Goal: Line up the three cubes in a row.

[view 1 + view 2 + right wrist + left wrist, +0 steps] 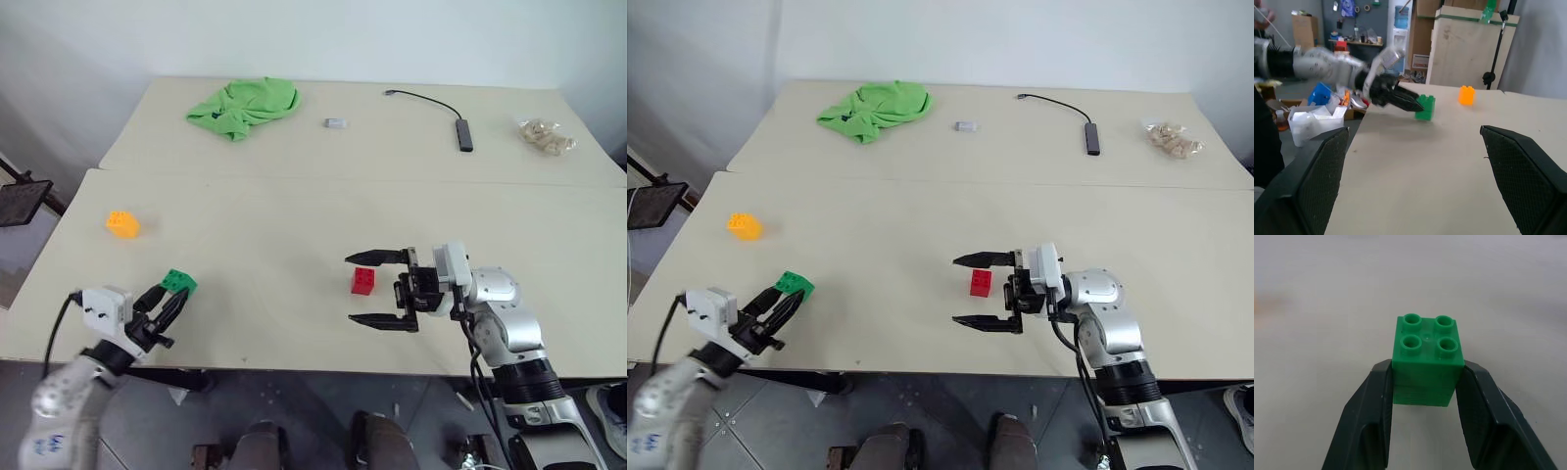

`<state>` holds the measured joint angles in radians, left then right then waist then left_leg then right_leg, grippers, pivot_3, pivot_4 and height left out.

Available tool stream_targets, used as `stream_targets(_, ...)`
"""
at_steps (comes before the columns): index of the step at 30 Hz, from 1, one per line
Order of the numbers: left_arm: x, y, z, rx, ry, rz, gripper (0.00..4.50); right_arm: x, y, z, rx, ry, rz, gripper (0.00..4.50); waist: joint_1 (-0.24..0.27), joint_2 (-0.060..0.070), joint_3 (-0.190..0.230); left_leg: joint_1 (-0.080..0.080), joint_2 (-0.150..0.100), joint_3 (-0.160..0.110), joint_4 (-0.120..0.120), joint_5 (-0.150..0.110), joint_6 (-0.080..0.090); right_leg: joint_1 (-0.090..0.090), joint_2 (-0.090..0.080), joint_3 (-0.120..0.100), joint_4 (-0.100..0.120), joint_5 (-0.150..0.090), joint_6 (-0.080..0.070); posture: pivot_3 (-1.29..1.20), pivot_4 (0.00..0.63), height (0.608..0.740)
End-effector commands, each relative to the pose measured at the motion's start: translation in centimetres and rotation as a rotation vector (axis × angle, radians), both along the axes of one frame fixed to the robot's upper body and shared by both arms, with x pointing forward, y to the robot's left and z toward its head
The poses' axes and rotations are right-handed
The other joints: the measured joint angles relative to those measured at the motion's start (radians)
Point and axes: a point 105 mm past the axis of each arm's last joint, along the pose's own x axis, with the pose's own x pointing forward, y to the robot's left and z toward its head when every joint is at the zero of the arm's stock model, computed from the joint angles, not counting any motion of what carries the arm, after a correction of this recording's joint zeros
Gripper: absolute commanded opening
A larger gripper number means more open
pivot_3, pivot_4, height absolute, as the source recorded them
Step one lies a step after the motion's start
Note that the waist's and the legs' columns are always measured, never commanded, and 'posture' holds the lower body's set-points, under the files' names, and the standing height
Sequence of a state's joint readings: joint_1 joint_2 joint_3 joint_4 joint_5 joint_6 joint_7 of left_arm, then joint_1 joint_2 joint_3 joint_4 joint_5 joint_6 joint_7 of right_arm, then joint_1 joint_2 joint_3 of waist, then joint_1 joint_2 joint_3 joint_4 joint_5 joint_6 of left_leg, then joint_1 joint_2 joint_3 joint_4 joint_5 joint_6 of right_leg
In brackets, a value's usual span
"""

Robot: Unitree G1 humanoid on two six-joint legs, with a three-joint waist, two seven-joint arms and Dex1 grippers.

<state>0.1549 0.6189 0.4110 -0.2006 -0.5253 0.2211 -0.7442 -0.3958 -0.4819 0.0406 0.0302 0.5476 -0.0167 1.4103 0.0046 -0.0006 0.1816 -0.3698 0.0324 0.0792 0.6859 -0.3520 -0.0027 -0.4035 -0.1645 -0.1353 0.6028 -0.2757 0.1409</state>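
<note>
The left hand (173, 298) is clamped on the green cube (179, 282) close to the table's (294, 225) near edge on the left, with the orange-yellow cube (122, 223) farther back near the left edge. The right hand (377, 290) is spread wide, fingers either side of the red cube (363, 280) but not touching it. Broad bare tabletop lies between the green and red cubes.

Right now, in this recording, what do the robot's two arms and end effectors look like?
Both arms are silver-grey metal with white wrist modules and black cables. The left end effector and the right end effector each carry two black tapered fingers; the right one's pads are finely textured. Blue handwritten marks sit on the left forearm.
</note>
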Motion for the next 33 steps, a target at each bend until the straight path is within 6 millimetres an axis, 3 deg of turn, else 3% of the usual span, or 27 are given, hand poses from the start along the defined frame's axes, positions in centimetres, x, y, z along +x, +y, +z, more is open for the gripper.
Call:
stream_targets(1, 0.5, -0.9, 3.4, 0.077, -0.016, -0.34, 1.48, -0.1, -2.4, 0.7, -0.015, -0.026, -0.095, 4.5, 0.01, 0.0, 0.0, 0.0, 0.0, 0.001, 0.0, 0.0, 0.0, -0.001, 0.0, 0.0, 0.0, 0.0, 0.0, 0.0, 0.15, 0.74)
stream_targets(3, 1.7, -2.8, 4.1, 0.138, 0.005, -0.528, 1.48, -0.1, -4.1, 0.2, -0.059, -0.02, -0.158, 4.5, 0.014, 0.001, 0.0, -0.001, 0.0, 0.002, 0.0, 0.0, 0.0, -0.002, 0.0, 0.001, 0.0, 0.0, 0.0, 0.0, 0.15, 0.74)
stream_targets(8, 5.6, -8.5, 3.3, 0.248, 0.018, -0.87, 1.48, -0.2, -7.8, -1.2, -0.132, -0.002, -0.317, 4.5, 0.019, 0.001, 0.0, 0.001, -0.001, 0.006, 0.0, 0.0, 0.001, -0.001, 0.0, 0.001, 0.0, 0.001, 0.001, 0.0, 0.15, 0.74)
stream_targets(12, 8.0, -12.7, 1.9, 0.282, 0.061, -1.007, 1.48, -0.7, -8.9, -1.3, -0.145, 0.0, -0.384, 4.5, 0.007, -0.002, 0.001, 0.0, -0.001, 0.009, -0.001, 0.0, 0.001, -0.003, 0.0, 0.001, 0.0, 0.001, 0.002, 0.0, 0.15, 0.74)
stream_targets(15, 9.1, -14.4, 1.1, 0.304, 0.064, -1.035, 1.48, -1.6, -8.9, -1.1, -0.146, 0.011, -0.392, 4.5, -0.008, -0.002, 0.001, 0.0, -0.001, 0.011, -0.002, 0.0, 0.001, -0.005, 0.0, 0.001, 0.0, 0.001, 0.002, 0.0, 0.15, 0.74)
stream_targets(19, 9.1, -15.0, -0.6, 0.332, 0.086, -1.07, 1.48, -3.7, -8.5, -1.4, -0.137, 0.041, -0.421, 4.5, -0.006, -0.002, 0.001, 0.0, 0.0, 0.011, -0.003, 0.0, 0.001, -0.006, 0.0, 0.001, 0.0, 0.001, 0.002, 0.0, 0.15, 0.74)
stream_targets(27, 10.5, -15.3, 0.0, 0.278, 0.025, -0.977, 1.48, -4.2, -7.5, -1.0, -0.096, 0.033, -0.438, 4.5, -0.002, -0.004, 0.001, -0.001, 0.0, 0.011, 0.005, -0.001, 0.003, -0.004, 0.0, 0.004, 0.001, 0.002, 0.002, 0.0, 0.15, 0.74)
stream_targets(33, 10.5, -14.7, 0.6, 0.259, 0.005, -0.962, 3.38, -3.4, -7.1, -0.7, -0.092, 0.04, -0.396, 4.5, -0.002, -0.004, 0.001, -0.001, 0.0, 0.011, 0.006, -0.002, 0.004, -0.004, 0.0, 0.004, 0.002, 0.003, 0.002, 0.0, 0.15, 0.74)
